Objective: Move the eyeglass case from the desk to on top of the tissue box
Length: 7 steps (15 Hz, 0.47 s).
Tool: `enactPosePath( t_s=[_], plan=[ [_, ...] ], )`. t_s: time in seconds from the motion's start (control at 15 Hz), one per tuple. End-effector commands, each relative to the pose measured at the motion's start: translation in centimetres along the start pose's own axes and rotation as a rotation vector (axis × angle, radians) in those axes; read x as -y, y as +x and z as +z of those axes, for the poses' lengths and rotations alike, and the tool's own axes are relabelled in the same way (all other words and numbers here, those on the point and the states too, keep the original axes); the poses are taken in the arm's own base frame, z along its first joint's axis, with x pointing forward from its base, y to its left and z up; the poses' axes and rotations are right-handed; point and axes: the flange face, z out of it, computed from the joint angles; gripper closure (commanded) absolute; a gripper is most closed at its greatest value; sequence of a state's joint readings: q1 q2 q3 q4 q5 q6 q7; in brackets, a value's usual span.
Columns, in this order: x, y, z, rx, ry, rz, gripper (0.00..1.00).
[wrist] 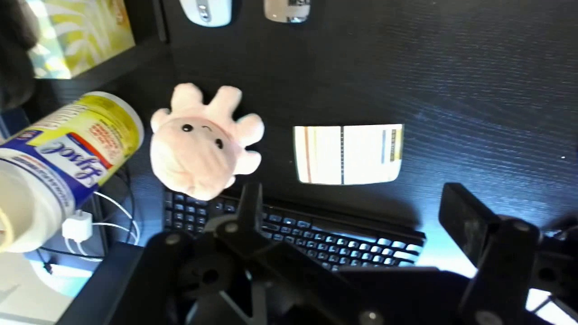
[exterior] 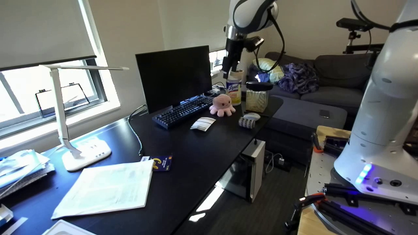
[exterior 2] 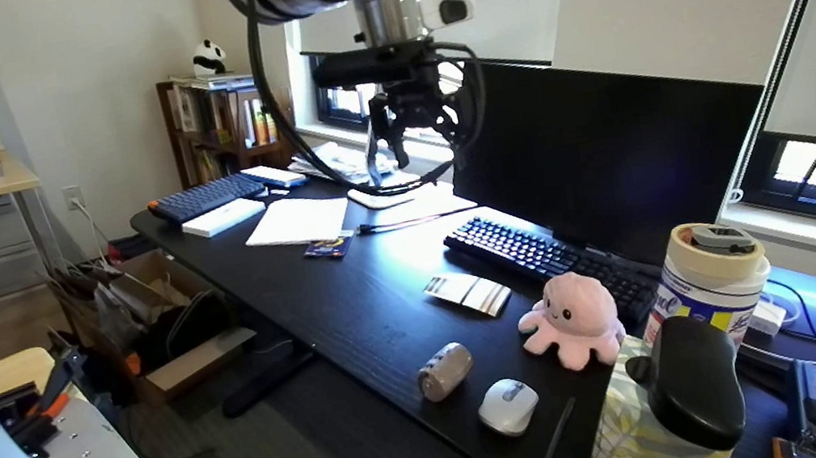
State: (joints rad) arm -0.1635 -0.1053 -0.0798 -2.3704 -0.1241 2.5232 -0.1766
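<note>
While the tool (wrist: 356, 210) gapes, a plush octopus (exterior: 222, 105) and canister (exterior: 233, 91) sit near the tissue box (exterior: 256, 100).

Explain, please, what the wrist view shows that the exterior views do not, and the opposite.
Only the wrist view shows the keyboard seen through the gap of the open hand.

Only the exterior views show the robot's base, the floor and the whole black case on top of the tissue box.

Both share the keyboard, the pink octopus toy, the striped card, the Lysol tub and the mouse, though the wrist view cuts off the last two.
</note>
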Motion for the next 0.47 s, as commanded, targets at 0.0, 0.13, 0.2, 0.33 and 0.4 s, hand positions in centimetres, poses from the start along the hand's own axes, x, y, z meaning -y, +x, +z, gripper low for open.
enactPosePath(
  t_s=[0.0,0.13,0.2,0.33,0.4],
  plan=[
    [7.3,0.7,0.3,-0.003,-0.006,-0.03,0.0],
    [11.0,1.2,0.4,0.004,0.021,-0.059,0.0],
    [12.1,1.5,0.5,0.003,0.037,-0.07,0.0],
    [11.9,1.3,0.2,0.003,0.03,-0.082,0.0],
    [12.4,1.3,0.3,0.005,0.032,-0.088,0.0]
  ],
)
